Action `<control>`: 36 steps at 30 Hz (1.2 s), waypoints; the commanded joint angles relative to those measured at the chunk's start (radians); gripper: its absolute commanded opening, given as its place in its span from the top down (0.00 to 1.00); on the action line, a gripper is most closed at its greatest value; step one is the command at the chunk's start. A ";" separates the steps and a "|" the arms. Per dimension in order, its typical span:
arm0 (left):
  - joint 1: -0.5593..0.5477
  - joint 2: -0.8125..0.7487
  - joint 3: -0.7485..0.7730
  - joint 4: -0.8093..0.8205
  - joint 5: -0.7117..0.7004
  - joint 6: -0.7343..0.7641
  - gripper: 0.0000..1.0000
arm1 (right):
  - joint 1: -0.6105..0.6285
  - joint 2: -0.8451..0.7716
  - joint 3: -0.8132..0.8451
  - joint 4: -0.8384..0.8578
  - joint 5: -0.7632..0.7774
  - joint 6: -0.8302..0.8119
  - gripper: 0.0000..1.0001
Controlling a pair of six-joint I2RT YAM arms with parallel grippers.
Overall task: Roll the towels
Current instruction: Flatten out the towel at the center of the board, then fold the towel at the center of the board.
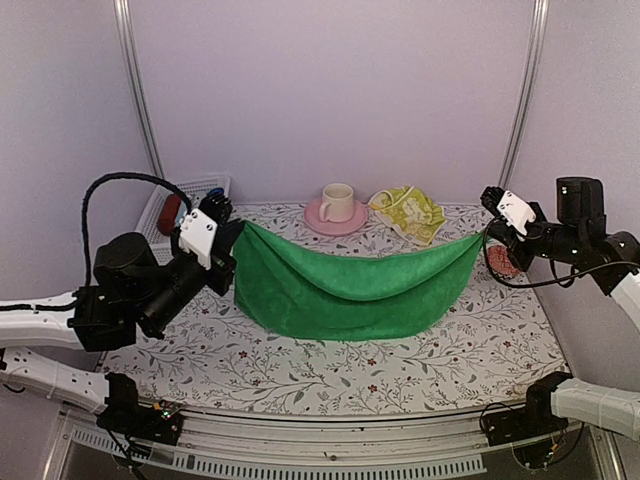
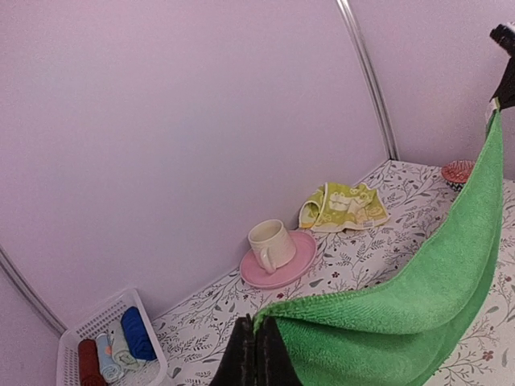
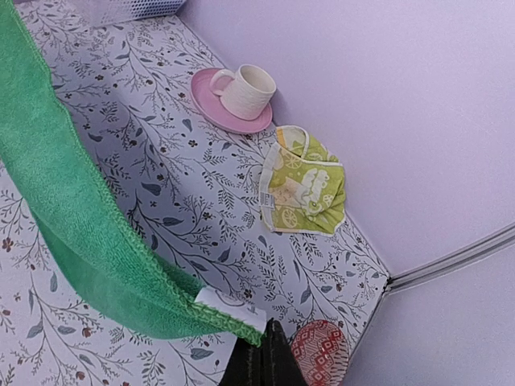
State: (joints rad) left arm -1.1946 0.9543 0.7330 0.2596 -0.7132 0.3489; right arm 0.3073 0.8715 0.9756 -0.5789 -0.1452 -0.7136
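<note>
The plain bright green terry towel [image 1: 345, 290] hung stretched between the 2 arms, its middle sagging low over the floral-patterned bench [image 1: 300, 370]. The left tool [image 1: 232, 235] was clamped shut on 1 upper corner. The right tool [image 1: 486, 230] was pinched closed on the opposite corner, just beside a white label [image 3: 229, 308]. The crumpled pale yellow towel with green print [image 1: 408, 212] lay at the back of the bench, near a cream cup [image 1: 337, 202] standing on a pink saucer [image 1: 335, 229].
</note>
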 commanded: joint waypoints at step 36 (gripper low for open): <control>0.667 0.994 0.359 0.248 0.275 -0.169 1.00 | -0.099 1.243 0.793 0.053 0.234 -0.069 0.98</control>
State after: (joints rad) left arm -0.5407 1.9125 1.0210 0.4004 -0.4519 0.1085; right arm 0.2150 2.0914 1.7424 -0.5892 0.0517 -0.8036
